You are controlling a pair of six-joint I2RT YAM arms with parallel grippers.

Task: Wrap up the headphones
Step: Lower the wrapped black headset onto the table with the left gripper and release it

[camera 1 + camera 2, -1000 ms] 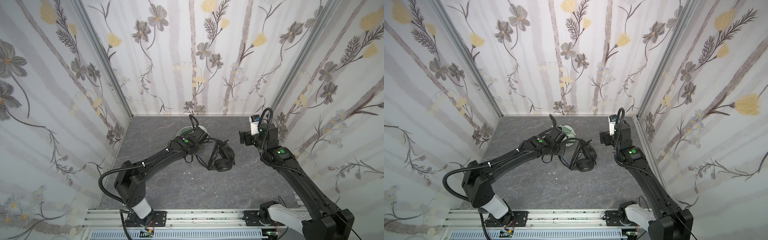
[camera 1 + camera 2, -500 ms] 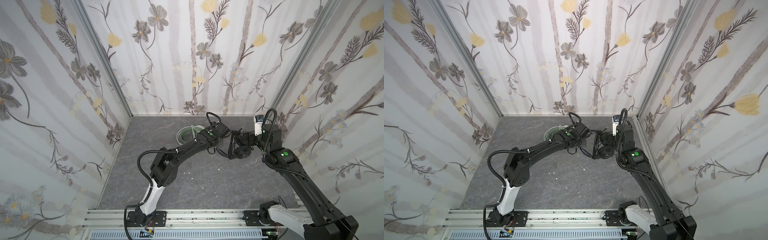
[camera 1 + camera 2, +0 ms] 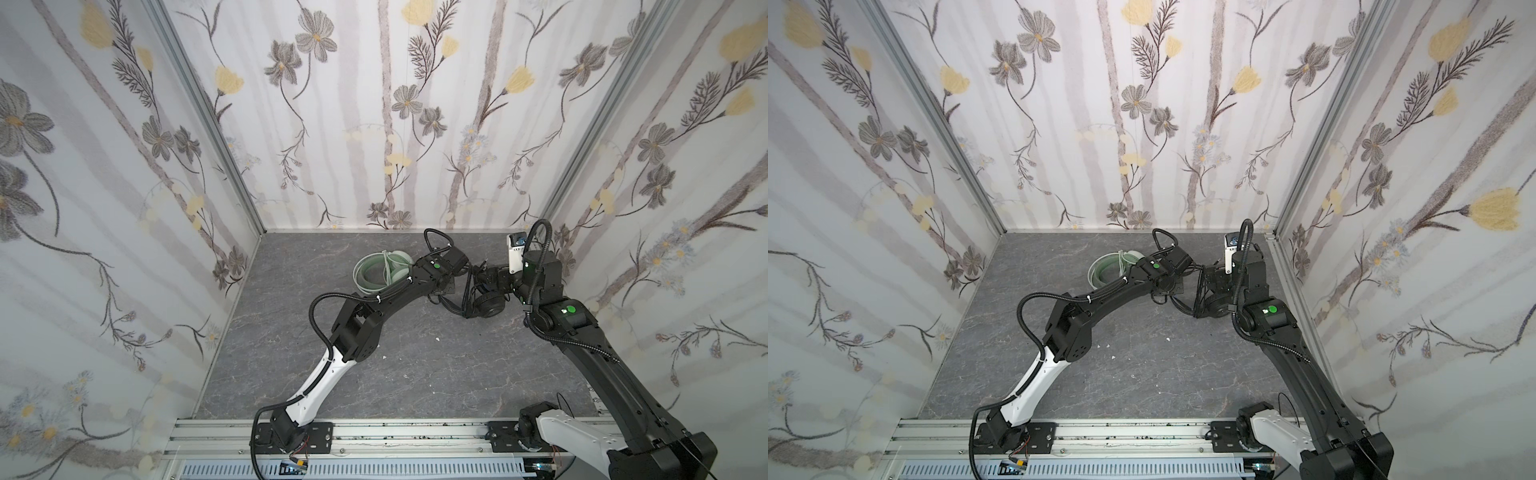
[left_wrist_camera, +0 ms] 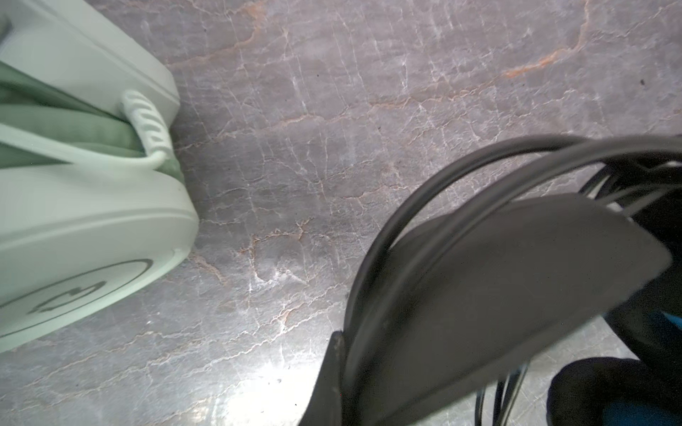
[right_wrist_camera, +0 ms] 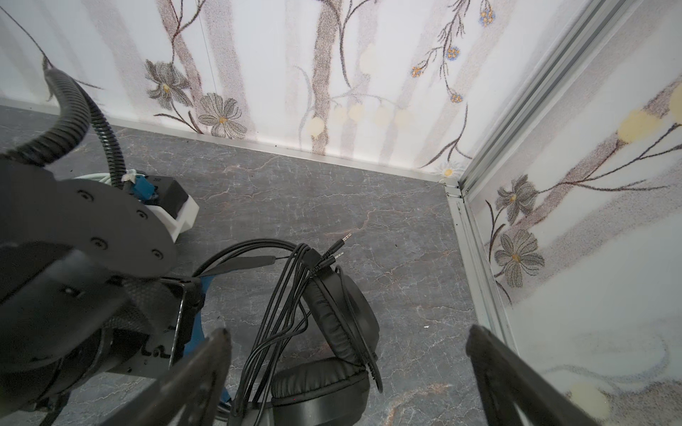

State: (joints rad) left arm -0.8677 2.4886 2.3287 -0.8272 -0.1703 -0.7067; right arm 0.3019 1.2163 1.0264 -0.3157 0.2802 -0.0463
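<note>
At the back of the grey marbled table (image 3: 415, 365), left of centre, the pale mint-green over-ear headset (image 3: 384, 270) lies with its whitish cable (image 3: 387, 268) looped over the band, and it looks finished. Just beside it the left tool (image 3: 471, 277) is pressed together. In the right wrist view it seems to pinch the blue-lined headband of the black over-ear headset (image 5: 343, 321), which sits low over the table near the right wall. Its black cable (image 5: 280, 313) hangs in several slack loops across one cushion, with the two metal plugs (image 5: 337, 245) sticking free. The right tool (image 5: 348, 332) hovers above the earcups with its fingers spread wide, holding nothing.

This wrap looks loose. The right tool would do best to close on the loop bundle near the plugs, not on the cushion. The left should hold the band steady meanwhile, so the loops cannot slide off.
</note>
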